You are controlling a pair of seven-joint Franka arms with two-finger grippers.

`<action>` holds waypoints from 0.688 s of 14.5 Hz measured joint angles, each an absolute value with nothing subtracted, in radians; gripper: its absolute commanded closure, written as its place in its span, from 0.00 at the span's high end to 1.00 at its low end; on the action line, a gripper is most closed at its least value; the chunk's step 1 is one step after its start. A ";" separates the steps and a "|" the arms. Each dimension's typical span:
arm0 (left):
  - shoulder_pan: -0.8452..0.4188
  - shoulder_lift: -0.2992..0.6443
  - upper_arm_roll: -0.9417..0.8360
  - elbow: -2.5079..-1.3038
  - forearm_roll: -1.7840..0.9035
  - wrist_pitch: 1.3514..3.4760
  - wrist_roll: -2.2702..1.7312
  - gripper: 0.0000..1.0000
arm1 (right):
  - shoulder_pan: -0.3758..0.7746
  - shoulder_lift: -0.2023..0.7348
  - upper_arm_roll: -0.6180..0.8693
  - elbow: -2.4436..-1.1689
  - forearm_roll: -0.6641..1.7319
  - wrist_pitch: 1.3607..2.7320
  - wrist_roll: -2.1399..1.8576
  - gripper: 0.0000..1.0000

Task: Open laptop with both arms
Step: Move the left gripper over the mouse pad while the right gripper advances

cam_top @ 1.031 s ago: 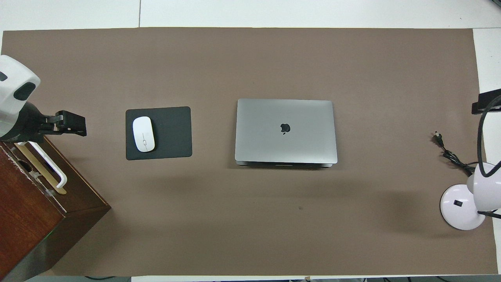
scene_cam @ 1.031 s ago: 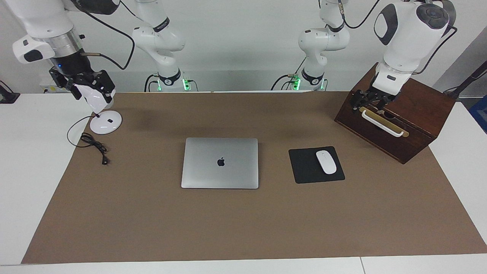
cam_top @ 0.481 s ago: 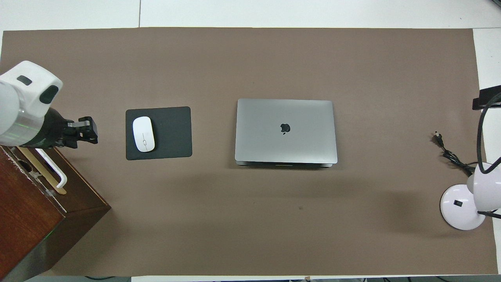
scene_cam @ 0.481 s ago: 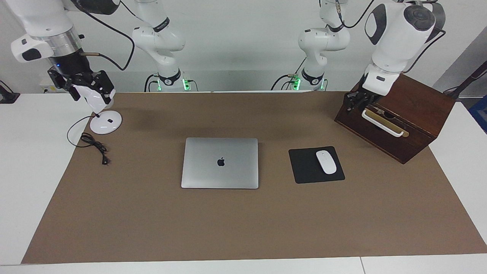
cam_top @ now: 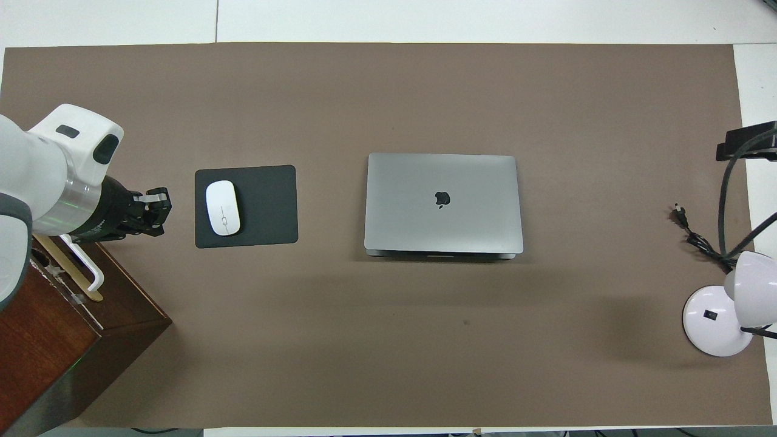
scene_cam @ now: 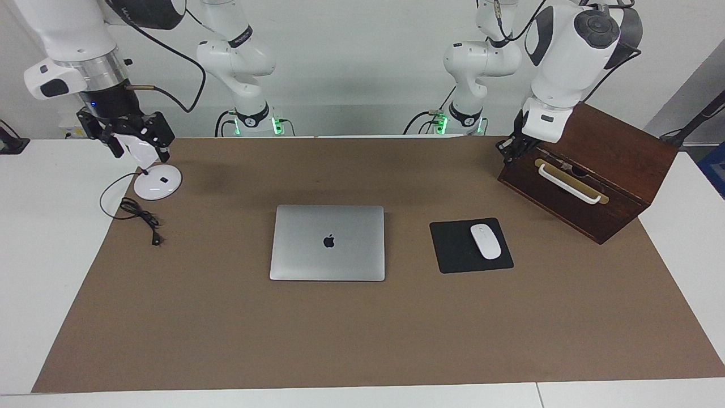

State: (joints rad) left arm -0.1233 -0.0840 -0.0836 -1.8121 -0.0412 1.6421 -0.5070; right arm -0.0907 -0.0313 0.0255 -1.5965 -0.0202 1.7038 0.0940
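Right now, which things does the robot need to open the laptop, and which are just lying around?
Needed:
laptop, lid shut
left gripper, by the wooden box
right gripper, over the lamp

Lying about:
mouse
mouse pad
wooden box
lamp
black cable

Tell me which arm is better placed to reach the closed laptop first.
Left, though only slightly. The left gripper hangs by the wooden box, beside the mouse pad next to the laptop. The right gripper hangs over the lamp, out at the mat's edge.
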 measured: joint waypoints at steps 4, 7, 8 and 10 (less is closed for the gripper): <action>-0.129 -0.093 -0.085 -1.815 -0.055 1.621 -0.579 0.00 | -0.019 -0.030 0.007 -1.641 0.000 1.791 0.198 1.00; -0.152 -0.097 -0.086 -1.826 -0.118 1.629 -0.694 0.00 | 0.040 -0.030 -0.024 -1.667 0.026 1.834 0.260 1.00; -0.152 -0.100 -0.086 -1.837 -0.164 1.647 -0.745 0.00 | 0.046 -0.030 -0.028 -1.674 0.036 1.846 0.270 1.00; -0.151 -0.114 -0.082 -1.887 -0.233 1.723 -0.880 0.00 | 0.049 -0.030 -0.031 -1.684 0.052 1.868 0.290 1.00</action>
